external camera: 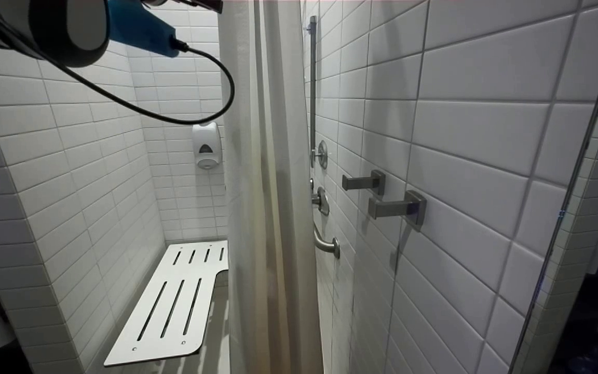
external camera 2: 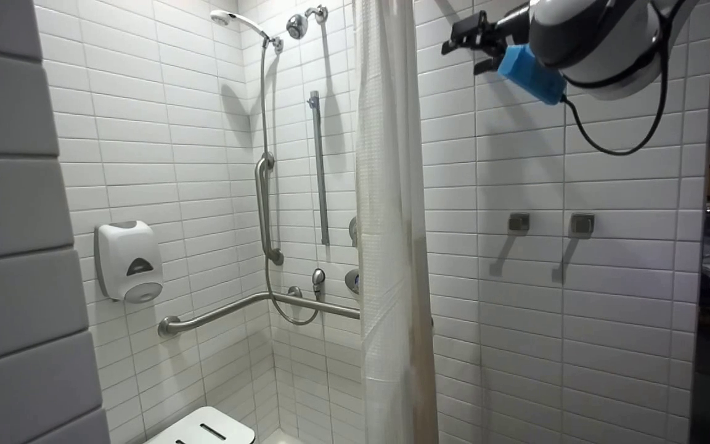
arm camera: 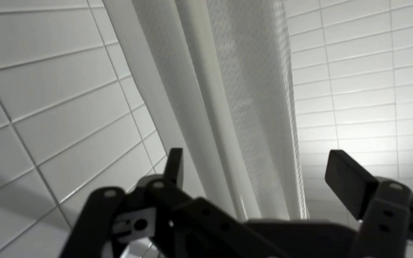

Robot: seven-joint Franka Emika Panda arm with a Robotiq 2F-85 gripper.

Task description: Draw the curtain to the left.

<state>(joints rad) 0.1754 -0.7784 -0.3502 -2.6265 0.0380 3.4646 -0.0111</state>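
Note:
The curtain is a tall off-white cloth that hangs in a narrow bundle of vertical folds. It also hangs near the middle of an exterior view. There my gripper is high up, to the right of the curtain with a visible gap. In the wrist view the curtain fills the middle, beyond the spread fingers of my gripper. The gripper is open, and nothing is held between the fingers. In an exterior view the top edge cuts off most of the gripper. The curtain's top and bottom ends are out of view.
White tiled walls enclose the shower. Two metal hooks stick out of the wall beside the curtain. A white slotted seat, a soap dispenser and a grab bar are inside the stall. A black cable loops below the arm.

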